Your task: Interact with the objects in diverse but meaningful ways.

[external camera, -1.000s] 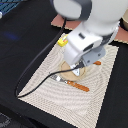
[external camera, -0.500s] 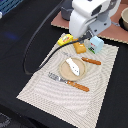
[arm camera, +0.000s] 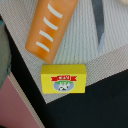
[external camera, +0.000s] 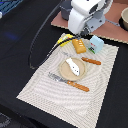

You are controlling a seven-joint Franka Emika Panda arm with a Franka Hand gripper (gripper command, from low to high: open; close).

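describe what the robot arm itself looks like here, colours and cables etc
In the exterior view the arm is a bulky, rounded white shell with darker grey parts underneath near the wrist. A thin dark cable loops from it down across the black table and the edge of the woven mat. The fingers are not clearly visible in either view, and no markings can be made out.

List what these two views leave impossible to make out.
- Gripper: exterior view, hidden behind the arm's white body; absent from the wrist view, so open or shut is unknown.
- Yellow printed block: label text too blurred to read.
- Orange bread-like block: cut off by the wrist picture's edge.
- Pale blue carton: print too small.
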